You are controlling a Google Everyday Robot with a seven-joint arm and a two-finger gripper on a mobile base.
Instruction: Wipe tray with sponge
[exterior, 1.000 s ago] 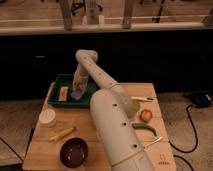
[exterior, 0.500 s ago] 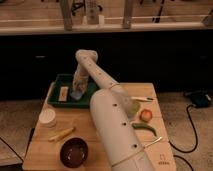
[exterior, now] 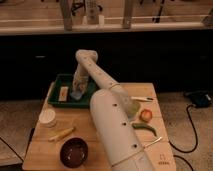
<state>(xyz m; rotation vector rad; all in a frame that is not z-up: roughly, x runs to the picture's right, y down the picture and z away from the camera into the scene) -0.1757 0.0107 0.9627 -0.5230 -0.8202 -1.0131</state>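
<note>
Reaching down from the white arm (exterior: 107, 107), the gripper (exterior: 76, 91) sits low inside the tray (exterior: 56, 86), near its middle, with the sponge (exterior: 76, 94) right at its tip; whether the claw is clamped on that block or merely over it, I cannot tell. The tray lies at the far-left corner of the wooden table (exterior: 92, 135), its left rim close to the table edge. Risk, as I judge it: a sideways stroke with too much downward pressure could drag the light tray toward that edge, or shove the tan block (exterior: 63, 93) lying just left of the sponge up against the rim. Too little pressure and the sponge may slip loose and be left behind. The tray reads as dark green, shallow, rectangular, raised rims all round. The sponge is a small pale blue soft piece, partly hidden by the wrist. A dark bowl (exterior: 74, 151) stands at the near edge, well apart
</note>
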